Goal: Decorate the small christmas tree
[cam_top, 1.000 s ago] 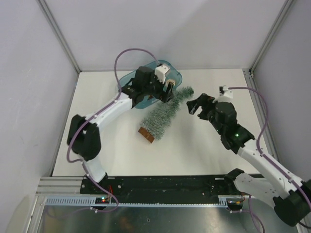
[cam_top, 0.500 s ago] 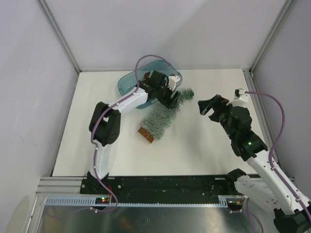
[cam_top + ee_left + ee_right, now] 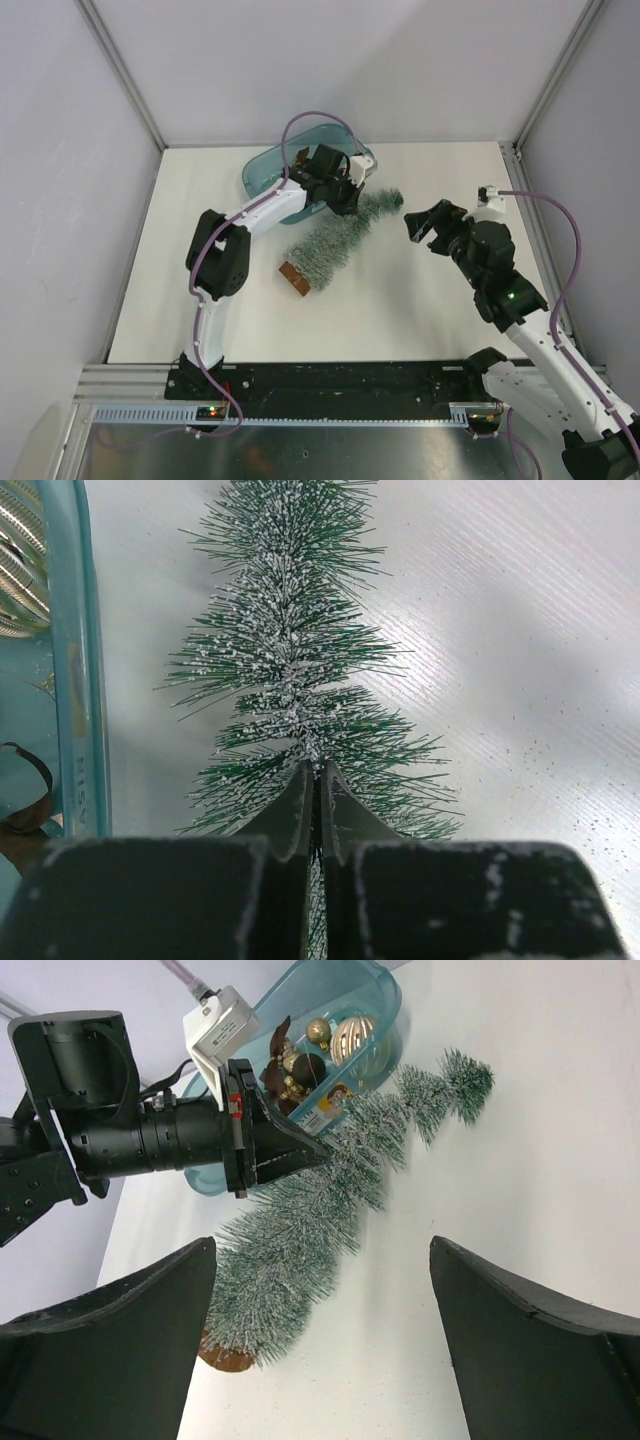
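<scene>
1. Begins at the left with a teal translucent plastic tub (image 3: 262, 172), smooth-walled and rounded, carrying glossy gold and dark round baubles (image 3: 350, 1038). With none on the branches yet, reads as the preparing step: setting the tree up before any hanging.
2. Clamps with the left gripper (image 3: 312, 780), jaws pressed nearly together, onto the thin stem midway along the small christmas tree (image 3: 335, 240), a slim cone of stiff green bristles dusted white.
3. Finds that tree lying on its side on the matte white desk (image 3: 400, 310), just beside the tub, with its round wooden base (image 3: 297, 278) toward the near left and its bent tip toward the far right.
4. Shows the right gripper (image 3: 428, 222) spread wide and empty, near the tip but apart from it.
5. Calls next, most likely, for lifting and tipping the cone upright onto its base. Expects some twisting in the grip from springy needles and a narrow stem, so asks for a slow, steady swing.
</scene>
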Available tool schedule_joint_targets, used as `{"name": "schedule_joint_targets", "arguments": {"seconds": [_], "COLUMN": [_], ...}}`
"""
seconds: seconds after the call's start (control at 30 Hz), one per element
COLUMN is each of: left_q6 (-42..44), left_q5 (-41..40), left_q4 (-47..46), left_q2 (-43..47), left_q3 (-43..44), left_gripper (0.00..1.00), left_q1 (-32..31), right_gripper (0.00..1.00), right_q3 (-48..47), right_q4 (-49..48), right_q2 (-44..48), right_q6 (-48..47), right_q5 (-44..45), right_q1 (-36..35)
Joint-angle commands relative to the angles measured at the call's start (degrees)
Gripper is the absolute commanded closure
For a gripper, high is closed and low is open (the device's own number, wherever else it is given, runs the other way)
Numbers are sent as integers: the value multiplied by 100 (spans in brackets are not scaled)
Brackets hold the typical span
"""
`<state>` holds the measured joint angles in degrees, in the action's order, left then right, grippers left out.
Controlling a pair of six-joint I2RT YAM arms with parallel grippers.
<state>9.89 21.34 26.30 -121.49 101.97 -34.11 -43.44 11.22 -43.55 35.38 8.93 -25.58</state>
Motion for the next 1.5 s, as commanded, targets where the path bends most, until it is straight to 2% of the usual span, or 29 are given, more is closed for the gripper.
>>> {"name": "schedule_joint_targets", "arguments": {"seconds": [0.0, 0.47, 0.77, 1.07, 1.2, 1.3, 1.37, 1.47], "left_q6": [-84, -876, -1170, -1003, -1079, -1174, -1220, -1238], "left_q5": [185, 814, 1068, 1067, 834, 646, 540, 462], "left_q4": [10, 24, 8, -71, -516, -896, -1008, -1046], "left_q2": [376, 1613, 2076, 2603, 3227, 3673, 3889, 4089], "left_q3": [275, 403, 188, -1270, -2104, -2618, -2794, -2938], "left_gripper": [99, 99, 97, 94, 94, 90, 82, 63], "left_q1": [-51, -143, -157, -153, -153, -155, -155, -146], "right_gripper": [8, 9, 9, 9, 9, 9, 9, 9], "right_q3": [3, 8, 3, 5, 5, 9, 4, 5], "right_q4": [-280, -559, -743, -833, -937, -1017, -1050, -1065], "right_q2": [80, 61, 36, 35, 6, -38, -63, -92], "right_q6": [-12, -21, -117, -339, -417, -469, -501, -519], "right_q5": [-68, -183, -264, -267, -227, -186, -151, -78], "right_q1": [53, 132, 126, -31, -197, -334, -419, -521]}}
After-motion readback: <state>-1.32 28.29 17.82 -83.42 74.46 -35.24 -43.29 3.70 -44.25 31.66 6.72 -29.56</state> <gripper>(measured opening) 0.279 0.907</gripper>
